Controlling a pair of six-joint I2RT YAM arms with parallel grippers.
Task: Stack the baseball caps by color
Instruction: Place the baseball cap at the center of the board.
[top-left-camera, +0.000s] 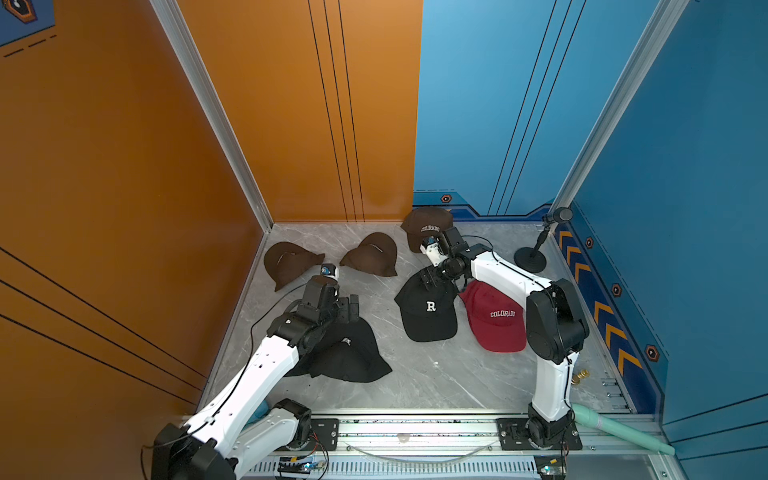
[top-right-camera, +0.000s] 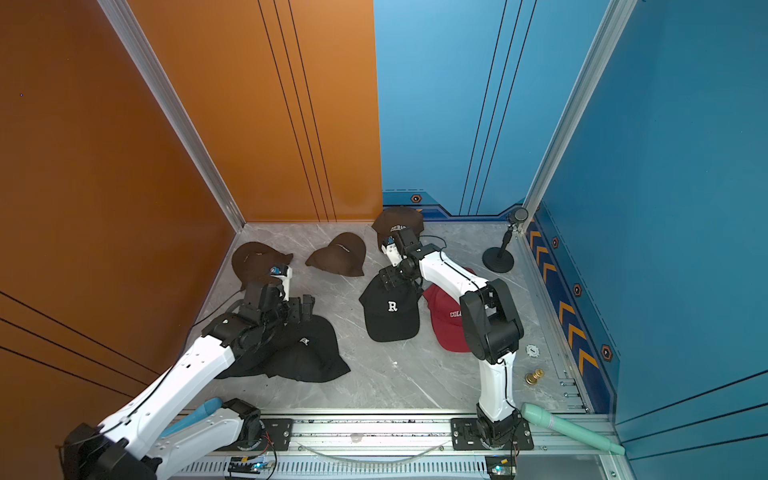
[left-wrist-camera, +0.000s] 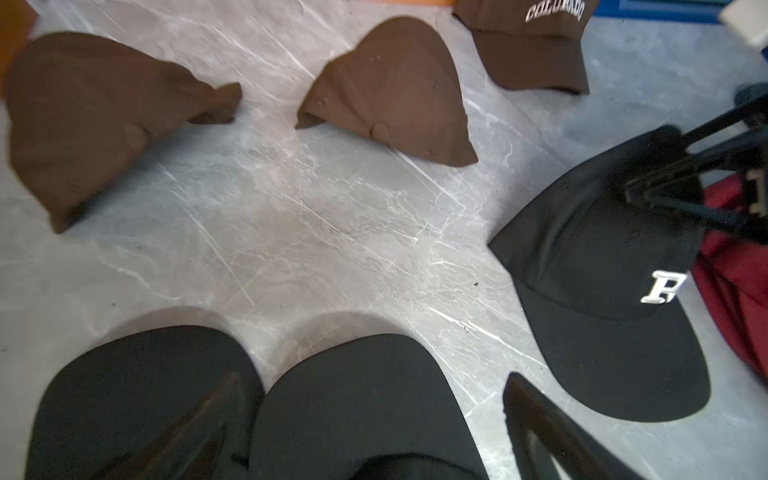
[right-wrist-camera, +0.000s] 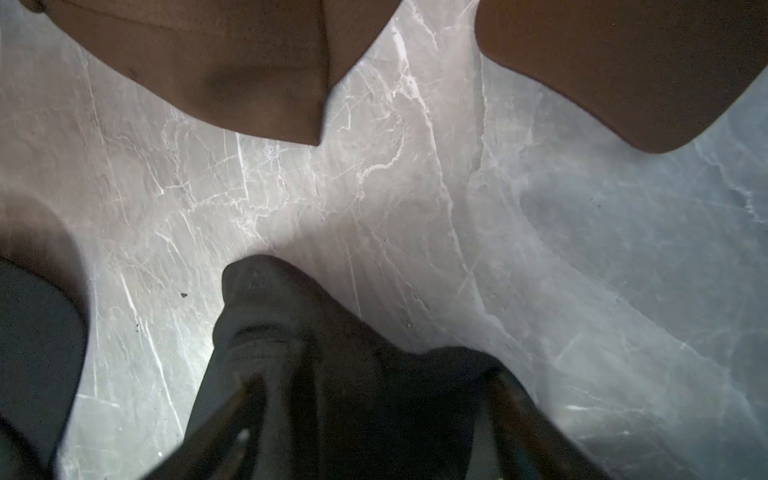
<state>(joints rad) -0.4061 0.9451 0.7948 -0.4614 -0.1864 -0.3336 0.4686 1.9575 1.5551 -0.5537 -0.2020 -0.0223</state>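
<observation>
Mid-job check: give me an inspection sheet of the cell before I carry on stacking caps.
Surface: grey marbled tabletop, no spills seen.
Job's things: left brown cap, middle brown cap and brown COLORADO cap lie apart, unstacked; black R cap alone; black cap pile under the left arm; red COLORADO cap, anything beneath hidden.
Clutter: microphone stand, brass piece, teal tube.
Grippers: left gripper open over the black cap pile; right gripper open astride the black R cap's rear.
Cables: black cable loops beside the left arm.
Surroundings: orange wall, blue wall.
</observation>
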